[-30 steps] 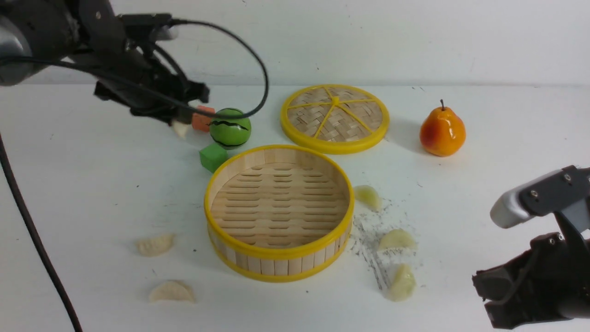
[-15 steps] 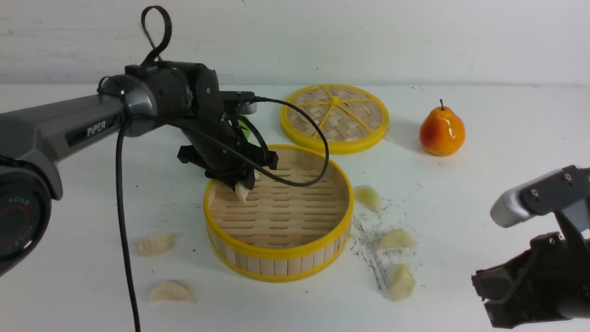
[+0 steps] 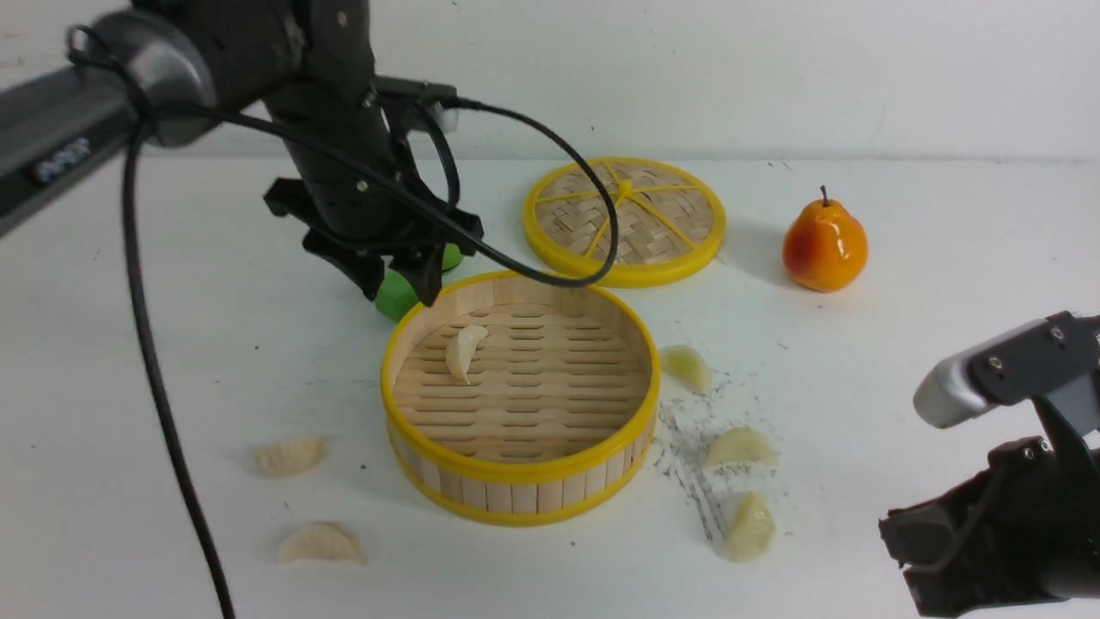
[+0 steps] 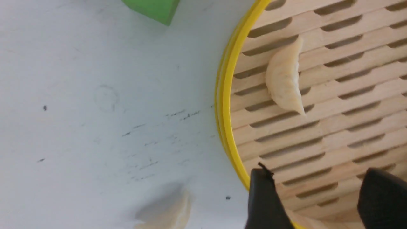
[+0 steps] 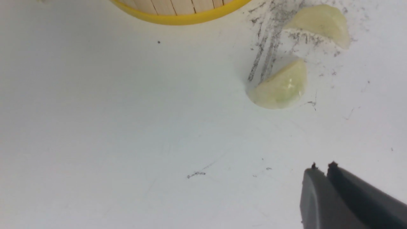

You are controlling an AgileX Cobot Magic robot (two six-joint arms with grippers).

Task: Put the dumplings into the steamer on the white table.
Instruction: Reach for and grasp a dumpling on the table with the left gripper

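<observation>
The left tool (image 3: 400, 288), jaws now apart, has dropped 1 dumpling (image 3: 464, 351) into the steamer (image 3: 516, 471); 5 remain on the worktop (image 3: 172, 344). The right tool (image 5: 321, 165) is closed and empty.

Left arm (image 3: 43, 120): grey tubular link, pale lettering blurred, unreadable. Silver-grey collar, then black wrist housing (image 3: 331, 103). Thin black cable (image 3: 612, 223) loops off wrist; second black cable (image 3: 159, 387) trails from link. Left gripper (image 3: 400, 288): black, two tapered fingers. Right arm (image 3: 954, 387): rounded silver-grey cover, black bracket, small screws (image 3: 990, 363), black lower body. Right gripper (image 5: 321, 166): dark grey fingers, tiny nubs at tips.
</observation>
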